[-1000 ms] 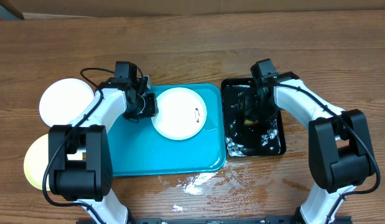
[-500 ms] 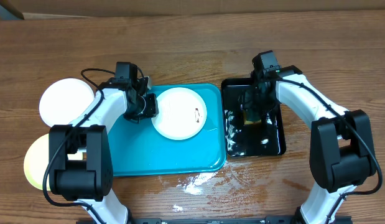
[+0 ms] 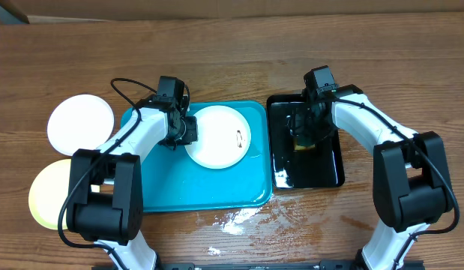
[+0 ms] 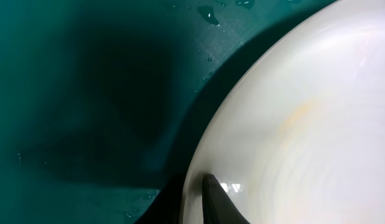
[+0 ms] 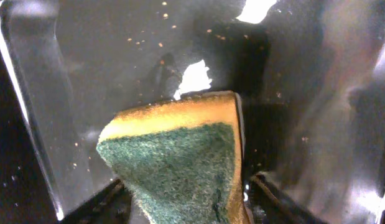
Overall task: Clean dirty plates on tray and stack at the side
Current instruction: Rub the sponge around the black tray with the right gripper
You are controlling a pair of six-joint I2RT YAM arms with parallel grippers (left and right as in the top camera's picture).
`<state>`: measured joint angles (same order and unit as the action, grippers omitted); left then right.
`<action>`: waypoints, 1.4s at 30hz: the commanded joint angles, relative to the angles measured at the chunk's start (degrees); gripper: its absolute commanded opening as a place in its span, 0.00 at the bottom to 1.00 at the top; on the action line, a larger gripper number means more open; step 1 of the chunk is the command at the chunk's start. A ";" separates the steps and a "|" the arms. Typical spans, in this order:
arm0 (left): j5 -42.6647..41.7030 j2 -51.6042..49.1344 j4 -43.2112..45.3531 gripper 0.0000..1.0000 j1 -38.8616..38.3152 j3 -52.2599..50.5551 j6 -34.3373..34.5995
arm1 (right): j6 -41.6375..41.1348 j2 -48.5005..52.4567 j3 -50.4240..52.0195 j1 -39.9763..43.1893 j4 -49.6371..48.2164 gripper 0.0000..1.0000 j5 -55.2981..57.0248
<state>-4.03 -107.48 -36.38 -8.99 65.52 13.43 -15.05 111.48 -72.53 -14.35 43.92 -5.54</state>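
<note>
The white round plate (image 3: 218, 136) lies flat and face up in the upper middle of the teal plastic tray (image 3: 194, 187). Being round, it has no long axis. From overhead a small dark mark shows right of its centre. The left wrist view misses that mark but shows faint tan streaks on the glossy face and water beads on the tray beside it. There, one dark fingertip (image 4: 218, 200) rests on the plate's rim. The other finger is hidden, so the jaws of the left gripper (image 3: 183, 132) only seem closed on the plate's left edge.

To the right, the right gripper (image 3: 303, 137) is down in the wet black rectangular tray (image 3: 321, 169), which sits just beside the teal one. Its jaws are still open, closing on a yellow sponge with a green scouring face (image 5: 180, 162). The right wrist view shows the sponge jutting out past the fingers, green side toward the camera.

On the wooden tabletop (image 3: 232, 60) left of the teal tray lie a second white plate (image 3: 80, 124) and a pale yellow plate (image 3: 43, 196); spilled water (image 3: 233, 221) glistens just below the tray's near edge
</note>
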 commanded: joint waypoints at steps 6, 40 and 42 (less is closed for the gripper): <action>1.44 -0.98 0.04 0.08 -0.55 -0.59 0.98 | 0.26 -1.33 -0.31 0.24 -1.44 0.04 4.35; 23.47 0.94 0.28 0.04 -10.32 -0.59 8.90 | -12.76 -11.19 -0.52 -7.98 -3.50 0.04 28.02; 23.45 0.92 0.42 0.04 -10.32 -0.59 8.92 | -12.52 -11.19 -0.52 -7.98 -4.63 0.04 28.00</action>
<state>17.02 -106.61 -36.12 -19.46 65.71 21.10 -25.10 100.60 -73.25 -22.52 40.84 19.73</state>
